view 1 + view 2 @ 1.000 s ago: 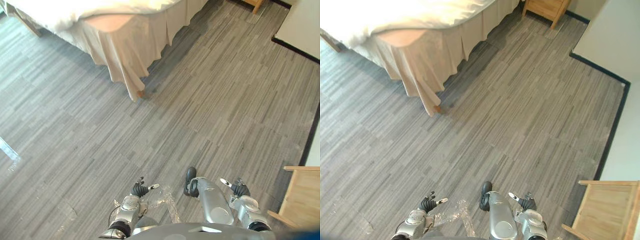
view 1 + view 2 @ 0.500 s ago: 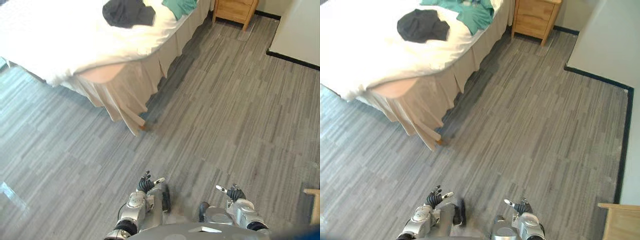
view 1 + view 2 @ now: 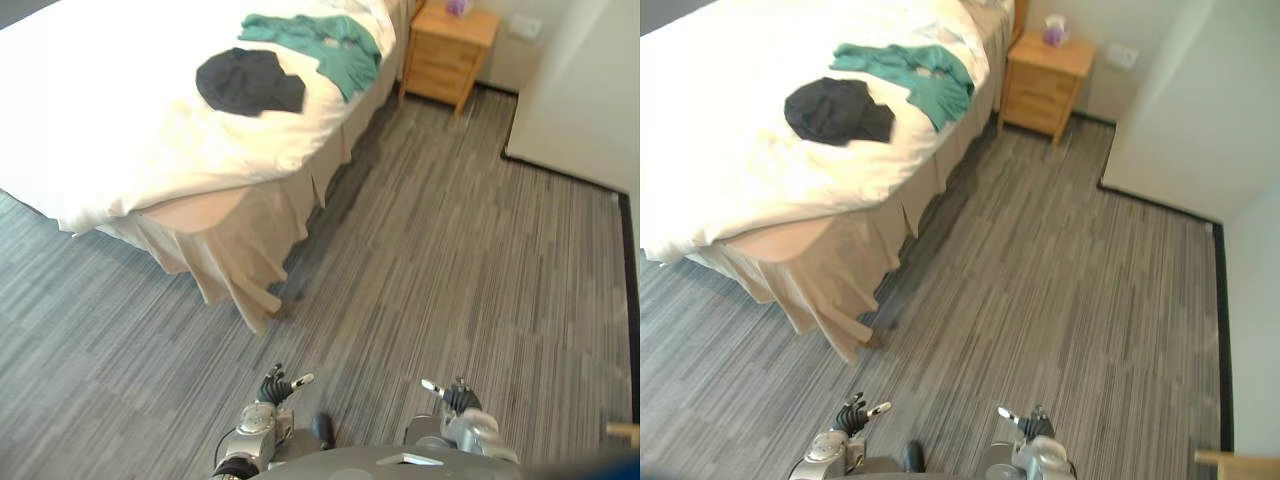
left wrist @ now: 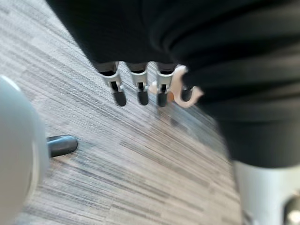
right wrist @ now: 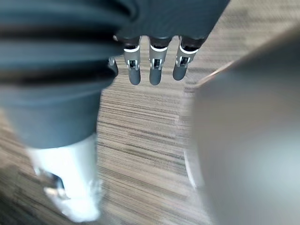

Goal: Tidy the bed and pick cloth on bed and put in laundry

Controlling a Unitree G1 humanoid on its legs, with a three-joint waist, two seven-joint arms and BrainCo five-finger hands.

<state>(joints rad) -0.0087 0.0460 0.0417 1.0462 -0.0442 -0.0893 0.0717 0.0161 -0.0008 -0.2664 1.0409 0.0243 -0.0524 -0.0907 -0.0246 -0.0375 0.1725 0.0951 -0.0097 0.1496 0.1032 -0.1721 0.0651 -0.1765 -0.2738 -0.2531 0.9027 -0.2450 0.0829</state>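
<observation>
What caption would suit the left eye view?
A black cloth and a green cloth lie on the bed beside a wooden nightstand.

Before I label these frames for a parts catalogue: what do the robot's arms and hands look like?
The left arm and right arm are silver-grey. The left hand and right hand each wear a dark ribbed cover over back and wrist, with silver fingers ending in dark rounded tips.

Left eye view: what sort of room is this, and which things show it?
Probably a bedroom: a bed with white cover and beige skirt, a wooden nightstand beside it, and a dark cloth and a green cloth lying on the bed.
</observation>
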